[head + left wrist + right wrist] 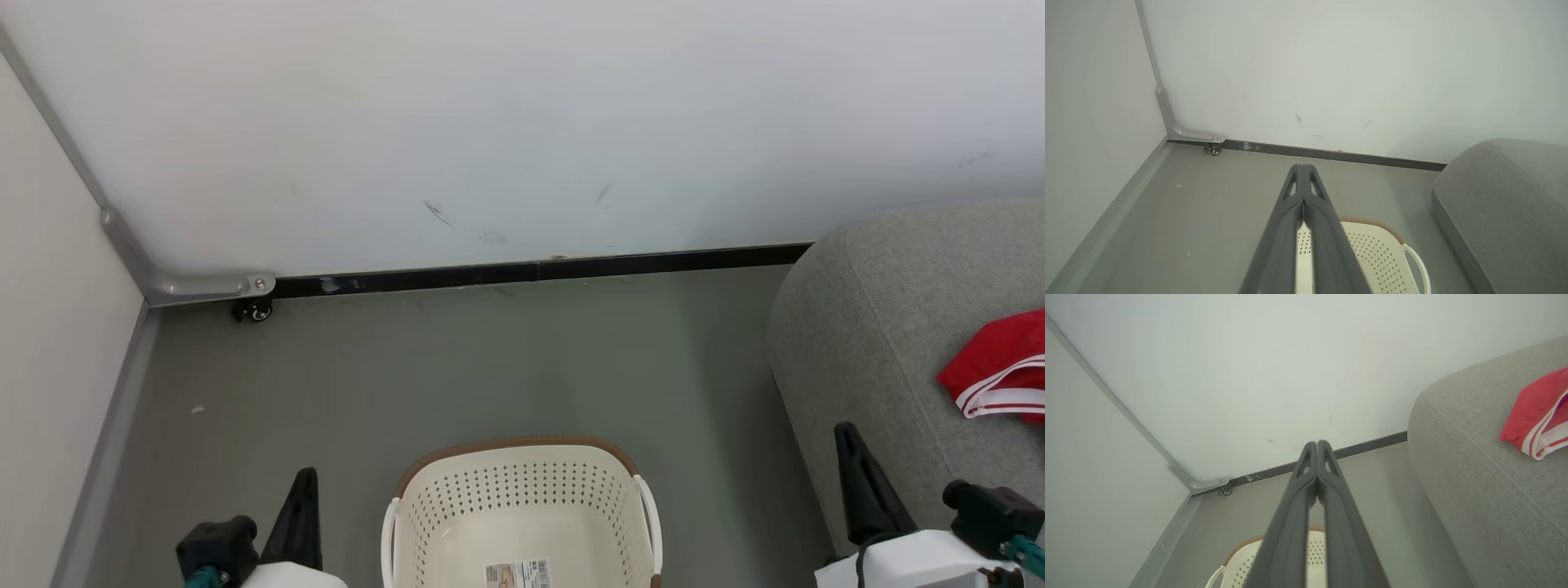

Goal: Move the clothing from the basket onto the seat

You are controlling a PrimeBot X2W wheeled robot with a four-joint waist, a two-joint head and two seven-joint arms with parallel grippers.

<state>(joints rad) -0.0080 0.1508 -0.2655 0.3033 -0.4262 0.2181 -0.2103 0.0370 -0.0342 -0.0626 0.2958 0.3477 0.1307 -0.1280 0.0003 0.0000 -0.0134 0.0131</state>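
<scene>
The cream perforated basket [522,506] with a brown rim stands on the floor at bottom centre; only a paper label shows inside it. Red clothing [1000,367] with white stripes lies on the grey seat [882,327] at the right. My left gripper [306,478] points up beside the basket's left side, shut with nothing in it. My right gripper [845,433] rises over the seat's left edge, also shut and holding nothing. In the left wrist view the shut left gripper [1301,167] hangs above the basket [1372,249]. The right wrist view shows the right gripper [1317,443], the clothing [1535,412] and the seat [1486,457].
A white wall runs across the back with a dark baseboard [539,271]. A second wall closes the left side, with a grey bracket and a small caster wheel [255,310] in the corner. Grey floor [457,367] lies between basket and wall.
</scene>
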